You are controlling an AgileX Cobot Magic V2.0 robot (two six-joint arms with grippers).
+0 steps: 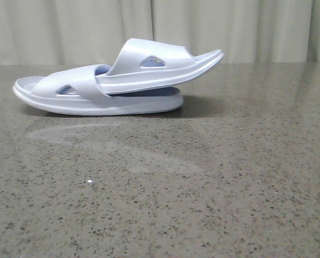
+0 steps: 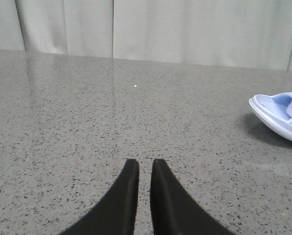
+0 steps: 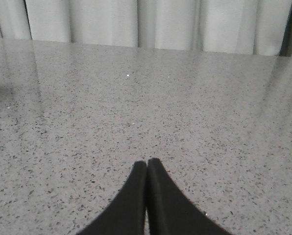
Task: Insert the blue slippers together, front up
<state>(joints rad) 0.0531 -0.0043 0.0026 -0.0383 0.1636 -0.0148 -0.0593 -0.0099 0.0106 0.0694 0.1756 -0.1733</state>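
While both arms stay out of the front view, the scene reads as follows, left to right.

Left gripper: black fingers nearly together, a thin gap between the tips, nothing held; it hangs over bare table.

Lower slipper: lies flat on its sole toward the far left of the table, long axis running across the front view. Its rounded end shows at the edge of the left wrist view, well apart from the left gripper.

Upper slipper: one end is tucked under the lower slipper's strap, its body rests on that footbed, and its free end tilts up to the right, clear of the table.

Table: dark speckled stone, glossy, with a faint pale smear in front of the slippers.

Right gripper: fingertips pressed together, nothing between them, over bare table; no slipper in its view.

Backdrop: pale curtain behind the far edge.
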